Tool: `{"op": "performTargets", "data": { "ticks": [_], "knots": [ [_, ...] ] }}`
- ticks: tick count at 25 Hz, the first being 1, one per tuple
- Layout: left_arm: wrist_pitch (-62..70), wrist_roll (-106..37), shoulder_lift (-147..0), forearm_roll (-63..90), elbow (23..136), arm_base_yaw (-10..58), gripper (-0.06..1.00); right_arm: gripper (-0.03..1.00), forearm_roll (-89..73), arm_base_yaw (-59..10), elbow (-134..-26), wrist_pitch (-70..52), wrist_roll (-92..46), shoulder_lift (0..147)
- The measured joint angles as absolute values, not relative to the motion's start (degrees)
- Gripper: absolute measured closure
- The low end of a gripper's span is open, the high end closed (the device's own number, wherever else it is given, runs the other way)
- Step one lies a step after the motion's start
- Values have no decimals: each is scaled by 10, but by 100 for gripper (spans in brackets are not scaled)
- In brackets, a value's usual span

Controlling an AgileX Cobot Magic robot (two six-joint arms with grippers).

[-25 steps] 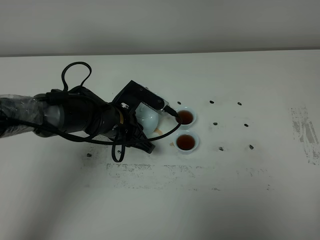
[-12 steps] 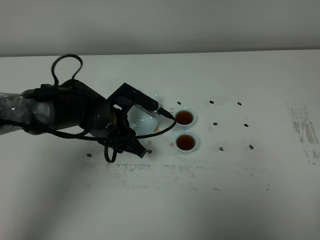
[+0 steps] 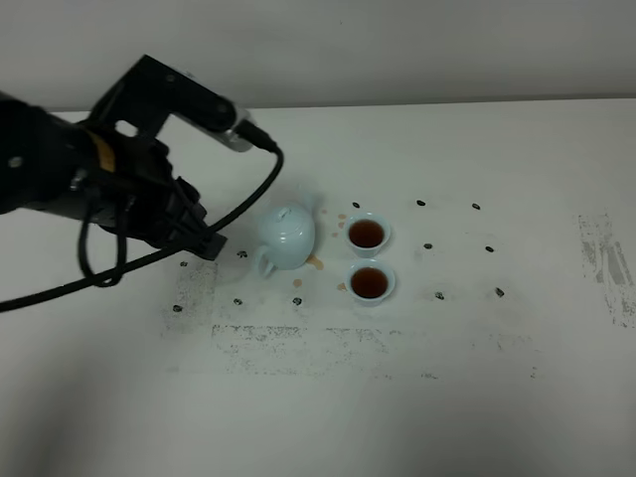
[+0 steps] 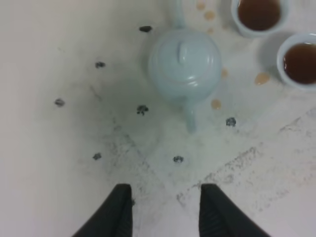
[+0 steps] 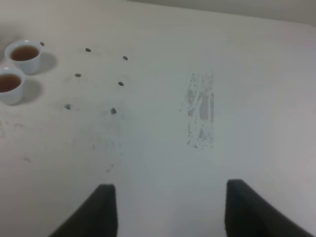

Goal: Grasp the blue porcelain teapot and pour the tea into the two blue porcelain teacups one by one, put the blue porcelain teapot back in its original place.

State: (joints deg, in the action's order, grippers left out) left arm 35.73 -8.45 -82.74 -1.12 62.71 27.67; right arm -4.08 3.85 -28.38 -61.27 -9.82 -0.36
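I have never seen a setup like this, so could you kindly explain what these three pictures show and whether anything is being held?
It is a two-armed robot at a white table. One picture looks down from a high fixed camera; the other two come from cameras on each arm's wrist. The left pincer is open and empty, hanging above the table short of the blue teapot, which stands upright by itself. Beside it are two small blue cups, both filled with dark tea, with a few spilled drops nearby. The right pincer is open too, over bare table. Nothing is held.
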Motion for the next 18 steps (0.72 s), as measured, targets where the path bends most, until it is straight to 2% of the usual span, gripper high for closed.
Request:
{"op": "performTargets", "data": {
  "ticks": [18],
  "knots": [
    [470,-93,-491,-3,393,86,63,46,-41,39,-284,-613,-98,-4]
  ]
}}
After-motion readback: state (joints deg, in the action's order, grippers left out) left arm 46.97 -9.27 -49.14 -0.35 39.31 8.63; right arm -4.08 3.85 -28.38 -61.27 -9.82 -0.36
